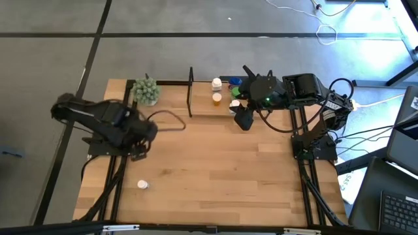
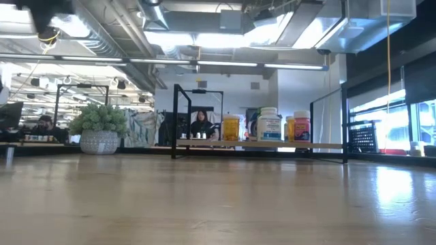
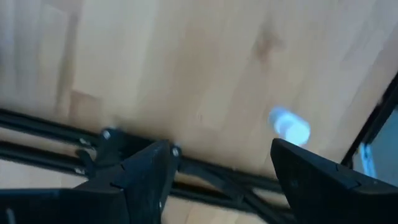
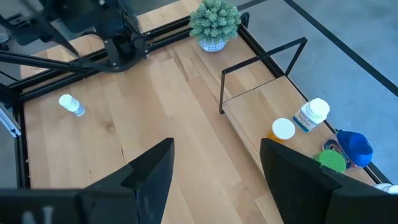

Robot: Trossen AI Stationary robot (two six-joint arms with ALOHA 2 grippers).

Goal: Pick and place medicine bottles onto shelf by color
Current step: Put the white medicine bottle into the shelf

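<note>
The shelf (image 1: 202, 98) stands at the table's far edge and bears a white bottle (image 1: 216, 83), an orange one (image 1: 217, 98), a blue one (image 1: 235, 83) and a green one (image 4: 331, 162). They stand upright in the low view, the white one (image 2: 269, 124) largest. A lone white-capped bottle (image 1: 142, 185) rests on the tabletop near the front left, seen also in the left wrist view (image 3: 289, 124). My left gripper (image 1: 138, 149) hangs open above the table's left side, short of that bottle. My right gripper (image 1: 243, 119) hovers open just in front of the shelf.
A green spiky plant in a pot (image 1: 146, 91) sits at the far left beside the shelf's black end frame (image 1: 191, 91). Bare wood (image 1: 222, 170) fills the middle and right of the table. In the low view a person (image 2: 201, 124) sits in the room beyond.
</note>
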